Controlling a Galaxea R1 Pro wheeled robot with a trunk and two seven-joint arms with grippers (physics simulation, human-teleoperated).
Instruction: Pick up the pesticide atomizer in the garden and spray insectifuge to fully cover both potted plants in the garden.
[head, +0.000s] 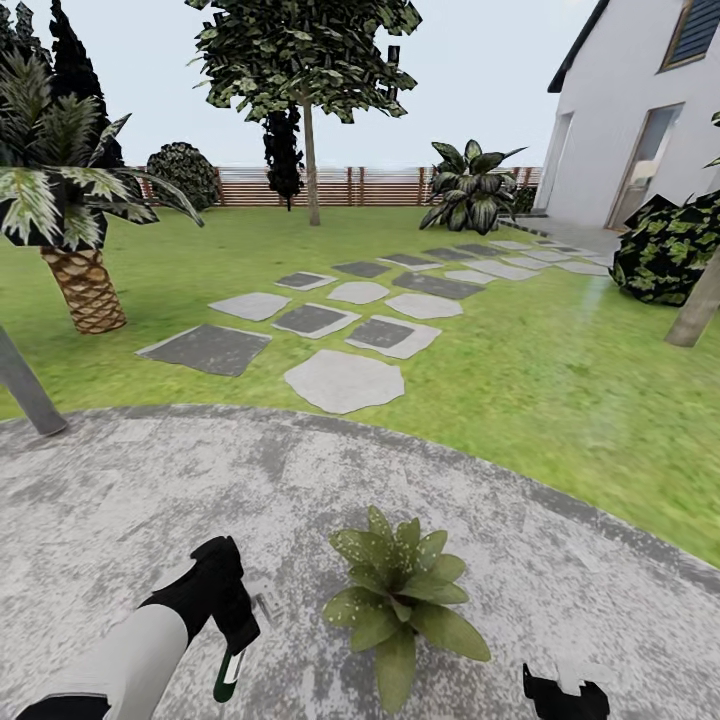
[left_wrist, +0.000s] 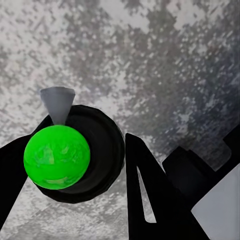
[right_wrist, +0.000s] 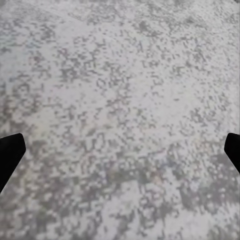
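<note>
Left claw (head: 236, 640) clamps the pesticide atomizer (head: 228, 676) beside a potted plant (head: 400, 600); right claw (right_wrist: 120, 150) spread over open patio (head: 130, 500).

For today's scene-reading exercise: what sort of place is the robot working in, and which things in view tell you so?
A back garden beside a house, most likely. A green lawn crossed by stepping stones runs to a slatted wooden fence, with a palm nearby and a white house at the edge.

Flat even daylight, no cast shadows; wide-angle warp bends patio (head: 560, 560) rim; patio texture pixelated in wrist views.
</note>
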